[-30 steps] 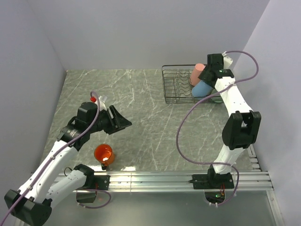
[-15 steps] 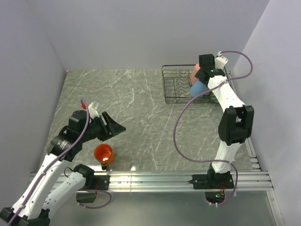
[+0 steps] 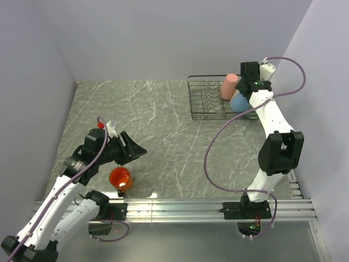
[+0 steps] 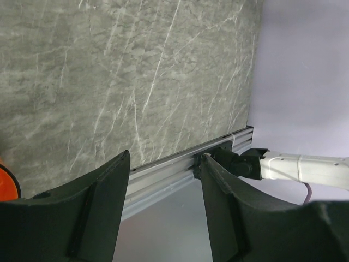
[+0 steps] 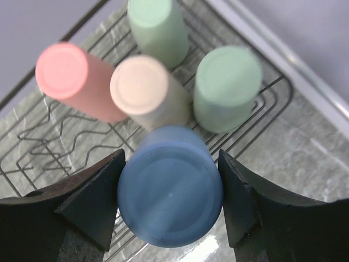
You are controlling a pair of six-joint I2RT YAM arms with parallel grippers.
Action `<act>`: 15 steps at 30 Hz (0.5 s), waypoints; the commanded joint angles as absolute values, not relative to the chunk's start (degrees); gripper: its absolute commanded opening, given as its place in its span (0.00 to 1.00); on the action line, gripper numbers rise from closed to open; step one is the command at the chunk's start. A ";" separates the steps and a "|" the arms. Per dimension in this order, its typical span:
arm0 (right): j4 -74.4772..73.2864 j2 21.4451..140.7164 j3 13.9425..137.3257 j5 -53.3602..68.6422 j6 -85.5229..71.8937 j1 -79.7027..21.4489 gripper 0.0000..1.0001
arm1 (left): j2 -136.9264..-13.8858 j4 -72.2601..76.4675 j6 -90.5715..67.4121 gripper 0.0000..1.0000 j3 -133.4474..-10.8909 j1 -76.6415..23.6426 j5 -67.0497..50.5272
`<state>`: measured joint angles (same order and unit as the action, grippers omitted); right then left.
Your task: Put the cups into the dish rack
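Observation:
The black wire dish rack (image 3: 204, 101) stands at the back right. In it, upside down, are a salmon pink cup (image 5: 62, 68), a beige cup (image 5: 139, 84) and two pale green cups (image 5: 158, 22) (image 5: 226, 76). My right gripper (image 5: 172, 154) is above the rack's near right part (image 3: 244, 95), its fingers pressed on both sides of the upside-down light blue cup (image 5: 170, 188). The orange mug (image 3: 120, 178) stands upright near the front left. My left gripper (image 3: 134, 148) is open and empty just above and right of the mug, which shows only as a sliver in the left wrist view (image 4: 5, 184).
The aluminium rail (image 3: 207, 207) with both arm bases runs along the near edge. Grey walls close in the back, left and right. The rack's wavy slot wires (image 5: 49, 131) on its left side hold nothing.
My left arm has drawn back toward the front left, nearer the orange mug. My right gripper swung left over the rack, then back right, with the blue cup between its fingers.

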<state>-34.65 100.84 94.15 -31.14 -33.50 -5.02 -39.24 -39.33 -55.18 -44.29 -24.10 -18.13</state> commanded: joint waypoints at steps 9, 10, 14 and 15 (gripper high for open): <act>-31.82 98.87 90.44 -31.73 -31.29 -4.04 0.00 | -40.25 -34.63 -56.25 0.59 -44.21 -24.17 -18.63; -31.64 99.22 90.27 -31.21 -31.72 -4.04 0.00 | -40.17 -34.89 -56.34 0.59 -44.30 -24.17 -18.63; -30.94 102.12 89.74 -29.80 -32.87 -4.13 0.00 | -39.38 -35.68 -56.69 0.59 -44.12 -24.17 -18.37; -30.68 102.39 89.48 -29.71 -33.13 -4.13 0.00 | -39.11 -35.77 -56.78 0.59 -44.03 -24.17 -18.20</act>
